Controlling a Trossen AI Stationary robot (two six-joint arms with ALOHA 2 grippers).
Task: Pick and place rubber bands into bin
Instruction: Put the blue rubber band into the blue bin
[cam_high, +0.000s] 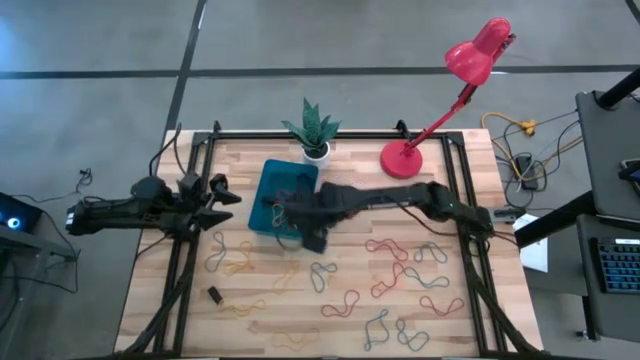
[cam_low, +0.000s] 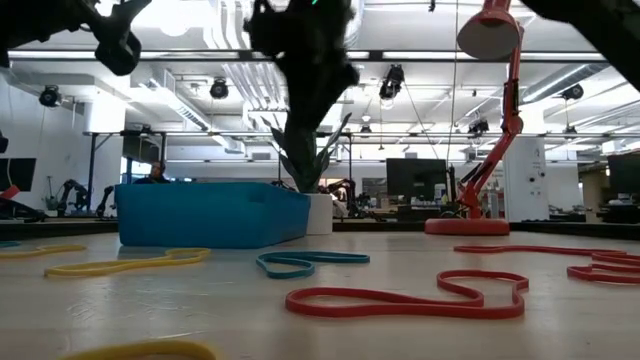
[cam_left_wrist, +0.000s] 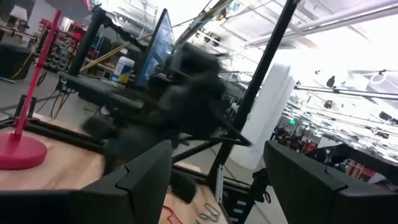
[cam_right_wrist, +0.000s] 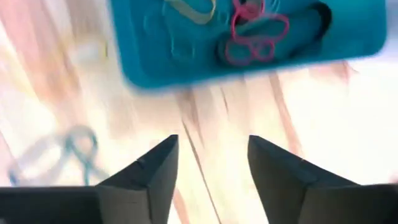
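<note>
right hand (cam_high: 312, 238) sits at centre of the high view, just below the bin (cam_high: 268, 185), fingers (cam_right_wrist: 149, 171) apart w/ nothing between them. wrist view shows the bin just ahead of those fingers, a red band (cam_right_wrist: 252, 38) and a yellowish one lying inside it. bin is teal, shallow, rounded corners, at upper-centre of the desk (cam_high: 330, 320). loose rubber bands (cam_high: 400, 275) (red, yellow, grey-green) scattered across the lower half of the frame. left hand (cam_high: 228, 195) waits at left, beside the bin, fingers apart.
</note>
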